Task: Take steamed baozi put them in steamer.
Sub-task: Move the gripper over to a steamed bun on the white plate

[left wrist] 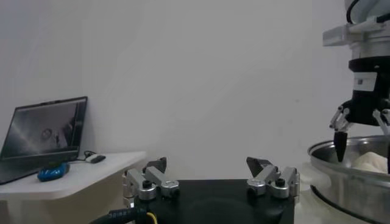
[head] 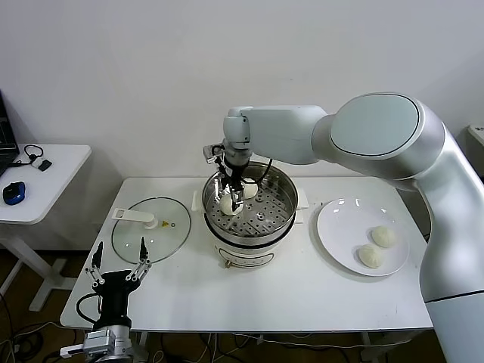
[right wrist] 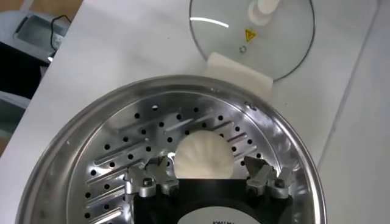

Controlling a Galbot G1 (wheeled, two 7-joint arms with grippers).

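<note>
The steamer point(head: 281, 198) stands at the table's middle, a steel pot with a perforated tray point(right wrist: 122, 146) on a white base. My right gripper point(head: 231, 192) hangs inside it, open. One steamed baozi point(right wrist: 203, 156) lies on the tray between the spread fingertips point(right wrist: 253, 165), with small gaps on both sides. A second baozi point(head: 249, 190) lies on the tray just behind. Two more baozi point(head: 384, 237) point(head: 370, 256) lie on the white plate point(head: 336, 223) at the right. My left gripper point(head: 117, 265) is parked at the table's front left corner, open and empty point(left wrist: 207, 167).
The glass lid point(head: 162, 234) with its white handle point(head: 134, 218) lies flat on the table left of the steamer. A side table point(head: 53, 162) with a blue mouse point(head: 13, 192) stands farther left. The left wrist view shows the steamer rim point(left wrist: 341, 159) and a laptop point(left wrist: 42, 137).
</note>
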